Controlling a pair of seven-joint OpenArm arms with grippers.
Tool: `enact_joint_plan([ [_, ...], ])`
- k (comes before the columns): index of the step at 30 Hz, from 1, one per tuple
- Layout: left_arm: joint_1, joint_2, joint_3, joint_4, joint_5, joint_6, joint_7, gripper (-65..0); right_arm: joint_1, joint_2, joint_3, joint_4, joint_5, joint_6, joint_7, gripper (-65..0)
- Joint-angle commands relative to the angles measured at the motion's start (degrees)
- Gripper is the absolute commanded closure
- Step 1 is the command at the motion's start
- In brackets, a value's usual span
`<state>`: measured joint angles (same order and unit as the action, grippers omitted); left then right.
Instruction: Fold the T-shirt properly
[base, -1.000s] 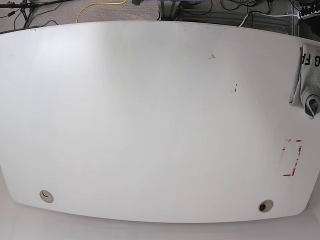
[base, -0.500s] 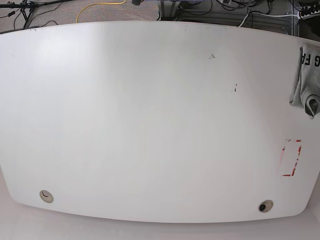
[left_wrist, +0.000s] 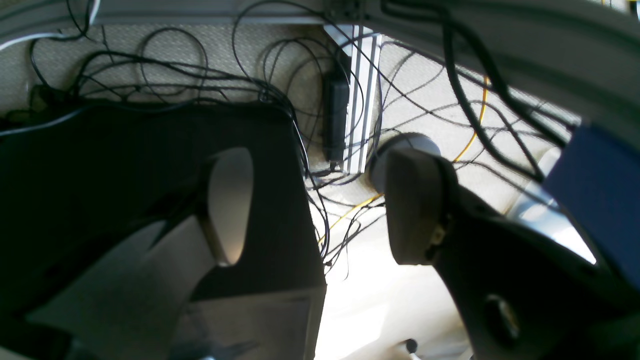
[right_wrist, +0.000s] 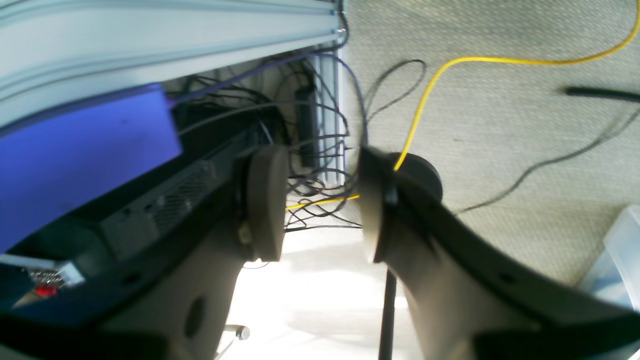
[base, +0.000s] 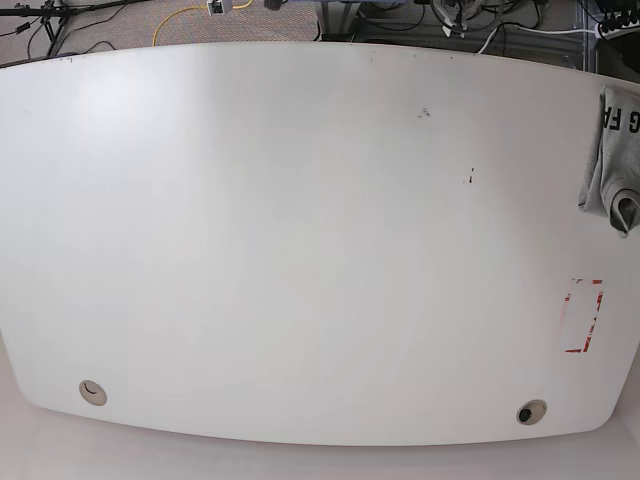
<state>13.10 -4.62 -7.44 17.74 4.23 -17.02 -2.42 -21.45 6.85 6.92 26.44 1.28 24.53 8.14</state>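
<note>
A broad white table (base: 300, 250) with rounded corners fills the overhead base view, two round cable ports, one grey (base: 93, 392) at the near left and one darker (base: 531, 412) at the near right, set into its front edge. Small dark marks (base: 424, 112) dot the surface toward the far right, and a red-and-white taped rectangle (base: 583, 316) sits near the right edge. Above that rectangle, at the table's far right edge, the heather-grey T-shirt (base: 612, 158) lies bunched in a wrinkled heap, dark block lettering showing at its top. Neither arm appears over the table. The right wrist view shows the right gripper (right_wrist: 320, 205) with its pale fingers (right_wrist: 267, 200) set a narrow gap apart and nothing between them, above carpet crossed by a yellow cable (right_wrist: 425, 90). The left wrist view shows the left gripper (left_wrist: 320, 205) spread wide and empty over tangled black cables (left_wrist: 310, 100).
</note>
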Motion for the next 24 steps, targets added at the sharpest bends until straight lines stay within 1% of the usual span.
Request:
enact_joint_plan([
  [1, -0.2, -0.3, 0.0, -1.1, 0.1, 1.6, 0.4, -38.5, 0.4, 0.4, 0.2, -1.3, 0.1, 0.2, 0.4, -23.1],
  [4, -1.8, -0.4, 0.1, -2.5, 0.2, 3.3, 0.8, -38.5, 1.9, 0.4, 0.2, -3.2, 0.1, 0.2, 0.4, -23.1],
  [10, -4.8, -0.4, 3.4, -7.1, 0.1, 4.1, 0.7, -38.5, 3.9, 0.2, 0.2, -6.3, 0.1, 0.2, 0.4, -23.1],
  [15, -5.1, -0.3, 4.2, -7.7, 0.0, 5.5, 0.5, -38.5, 3.9, 0.0, 0.1, -6.9, 0.1, 0.2, 0.4, -23.1],
  [24, -5.2, 0.0, 4.2, -7.7, 0.1, 5.5, 0.8, -38.5, 4.0, -1.4, 0.1, -6.9, 0.1, 0.2, 0.4, -23.1],
])
